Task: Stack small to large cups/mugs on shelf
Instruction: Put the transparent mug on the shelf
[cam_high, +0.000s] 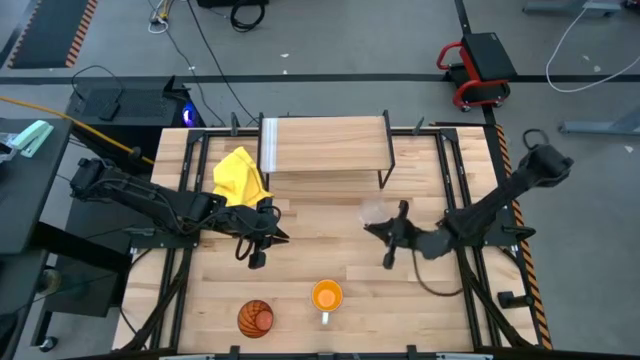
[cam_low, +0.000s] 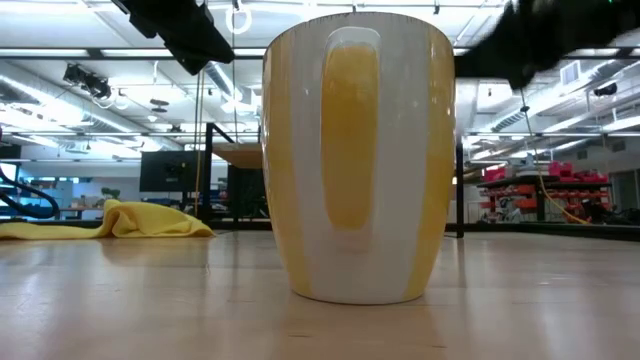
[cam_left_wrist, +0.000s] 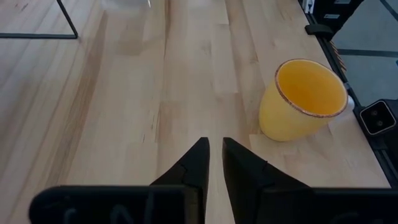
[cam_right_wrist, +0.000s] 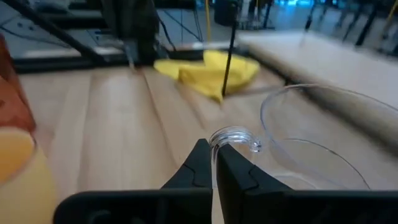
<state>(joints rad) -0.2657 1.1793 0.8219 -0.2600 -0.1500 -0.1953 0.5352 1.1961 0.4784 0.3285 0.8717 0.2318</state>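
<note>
The small clear cup (cam_high: 374, 211) is on the table side of the shelf (cam_high: 325, 145), a light-wood board on thin black legs. My right gripper (cam_right_wrist: 215, 148) is shut on its handle. The orange mug (cam_high: 327, 296) with white handle stands upright near the table's near edge and fills the low view (cam_low: 358, 160). The brown ribbed tumbler (cam_high: 256, 318) stands to its left. My left gripper (cam_left_wrist: 215, 147) hovers over bare wood left of centre, fingers shut to a narrow slit and touching nothing. The mug (cam_left_wrist: 308, 99) lies ahead of it. My right gripper pinches the clear cup's small looped handle (cam_right_wrist: 235, 135) between its two fingertips. The fingers come roughly level from the table's right side. The cup's bowl (cam_right_wrist: 314, 146) lies just beyond the fingertips. Its base is clear of the table.
A crumpled yellow cloth (cam_high: 240, 178) lies on the table by the shelf's left end, close to my left arm. The shelf's black legs (cam_high: 385, 180) stand just behind the clear cup. Bare wood lies between the two grippers and the mug.
</note>
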